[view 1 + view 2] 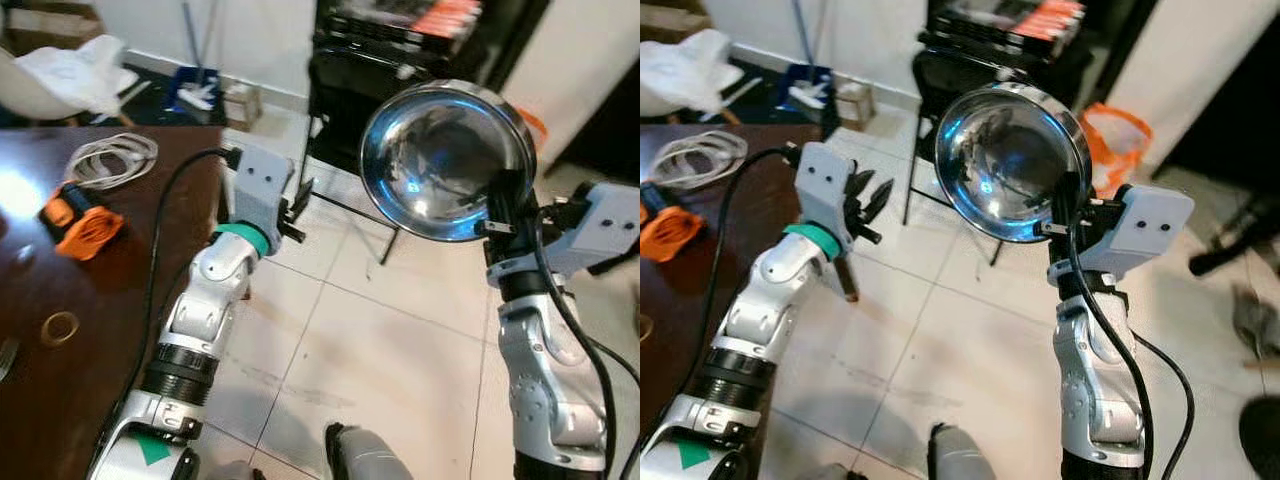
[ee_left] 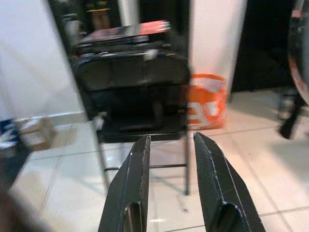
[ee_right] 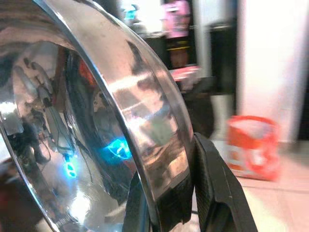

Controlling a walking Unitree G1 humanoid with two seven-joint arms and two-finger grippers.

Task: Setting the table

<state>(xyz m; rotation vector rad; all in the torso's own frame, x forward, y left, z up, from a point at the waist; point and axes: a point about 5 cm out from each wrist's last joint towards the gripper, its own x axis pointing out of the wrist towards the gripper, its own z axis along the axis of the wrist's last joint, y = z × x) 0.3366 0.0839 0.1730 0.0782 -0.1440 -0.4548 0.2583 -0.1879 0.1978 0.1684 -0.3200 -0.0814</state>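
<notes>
Bowl (image 1: 447, 160) of polished steel, held upright on edge by the right gripper (image 1: 497, 222), whose two black fingers (image 3: 219, 193) pinch the lower rim, one inside the wall and one outside. The bowl hangs in the air above pale floor tiles (image 1: 380, 340), well apart from the dark brown table (image 1: 40, 380), its hollow turned toward the head camera.

The table's right edge runs along the left arm. Near that edge, toward the far corner, lie a coil of white cable (image 1: 110, 158) and, just beside it, an orange and black device (image 1: 82, 228); a small ring (image 1: 60, 327) lies further in along the surface. A black cable (image 1: 160, 250) crosses the edge and follows the arm.

The left gripper (image 2: 170, 159) is raised beyond the table's far right corner, over open tile, its fingers (image 2: 137, 183) set a narrow gap apart and holding nothing.

Open tiled floor extends between the two arms and forward to a black folding chair (image 2: 135, 96), which carries a stack of flat items with an orange-red cover (image 2: 125, 34). An orange bag (image 2: 207, 99) stands against a white wall (image 2: 215, 34) beside the chair; white markings on it are too blurred to read. No lettering is legible on any object.
</notes>
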